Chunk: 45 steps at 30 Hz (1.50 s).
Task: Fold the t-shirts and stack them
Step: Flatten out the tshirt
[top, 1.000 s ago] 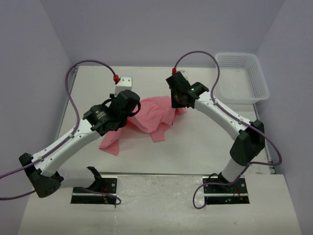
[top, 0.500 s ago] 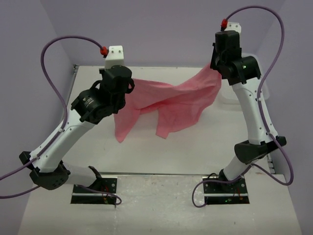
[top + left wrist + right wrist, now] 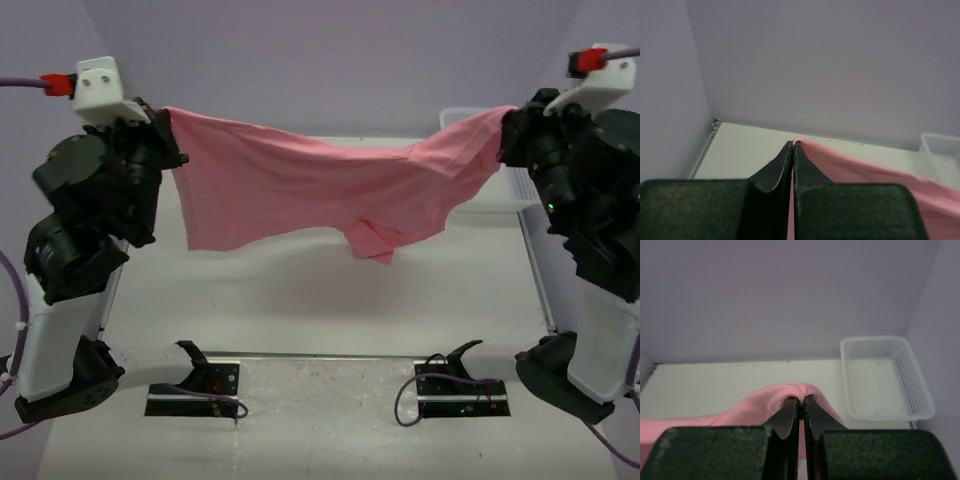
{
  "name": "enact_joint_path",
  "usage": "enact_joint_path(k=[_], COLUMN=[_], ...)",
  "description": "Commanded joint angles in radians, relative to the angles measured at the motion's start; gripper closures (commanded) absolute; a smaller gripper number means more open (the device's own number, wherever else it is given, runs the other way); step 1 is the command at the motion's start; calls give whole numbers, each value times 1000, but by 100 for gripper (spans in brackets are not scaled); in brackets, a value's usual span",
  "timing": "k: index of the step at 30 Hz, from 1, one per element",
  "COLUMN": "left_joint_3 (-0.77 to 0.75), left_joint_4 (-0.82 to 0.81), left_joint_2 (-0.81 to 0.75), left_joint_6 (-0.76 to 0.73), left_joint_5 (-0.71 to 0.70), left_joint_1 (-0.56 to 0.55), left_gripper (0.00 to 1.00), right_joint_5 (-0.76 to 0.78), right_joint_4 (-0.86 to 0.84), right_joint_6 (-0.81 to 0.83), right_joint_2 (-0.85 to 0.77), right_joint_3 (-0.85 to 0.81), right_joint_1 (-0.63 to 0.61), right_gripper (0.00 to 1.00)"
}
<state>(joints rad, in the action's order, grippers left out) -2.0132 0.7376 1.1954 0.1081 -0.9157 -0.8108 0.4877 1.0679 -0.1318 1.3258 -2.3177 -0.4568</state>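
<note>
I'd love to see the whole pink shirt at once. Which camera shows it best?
The top external view: the t-shirt hangs spread in the air between the left gripper and the right gripper, both shut on it. Each wrist view shows only a small pink part pinched at its own fingertips.

The top external view looks down from above and behind the arm bases (image 3: 195, 378) toward the far wall (image 3: 330, 60), covering the whole table (image 3: 300, 310). Both wrist views sit close behind their own fingers (image 3: 776, 170), raised, facing that wall; they share the table's far edge and the far-right basket (image 3: 890, 416).
</note>
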Motion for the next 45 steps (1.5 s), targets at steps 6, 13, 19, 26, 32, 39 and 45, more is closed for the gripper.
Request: enact_joint_path(k=[6, 13, 19, 26, 32, 39, 45], left_joint_3=[-124, -1, 5, 192, 208, 173, 157], left_joint_4=[-4, -79, -58, -156, -202, -271, -296], left_joint_2=[-118, -16, 217, 472, 714, 881, 926], left_joint_6=[-45, -88, -6, 117, 131, 81, 68], left_joint_5=[268, 128, 144, 434, 474, 569, 557], left_joint_1=[6, 7, 179, 534, 664, 694, 697], left_gripper=[100, 100, 100, 100, 100, 100, 100], right_joint_5=[-93, -137, -173, -337, -397, -532, -574], right_joint_4=[14, -37, -80, -154, -167, -186, -215], right_joint_6=[49, 78, 113, 119, 167, 182, 184], right_joint_2=[-160, -53, 191, 499, 670, 861, 917], right_joint_3=[-89, -120, -203, -88, -71, -115, -117], right_joint_1=[-141, -141, -73, 125, 204, 268, 271], right_gripper=[100, 100, 100, 100, 100, 100, 100])
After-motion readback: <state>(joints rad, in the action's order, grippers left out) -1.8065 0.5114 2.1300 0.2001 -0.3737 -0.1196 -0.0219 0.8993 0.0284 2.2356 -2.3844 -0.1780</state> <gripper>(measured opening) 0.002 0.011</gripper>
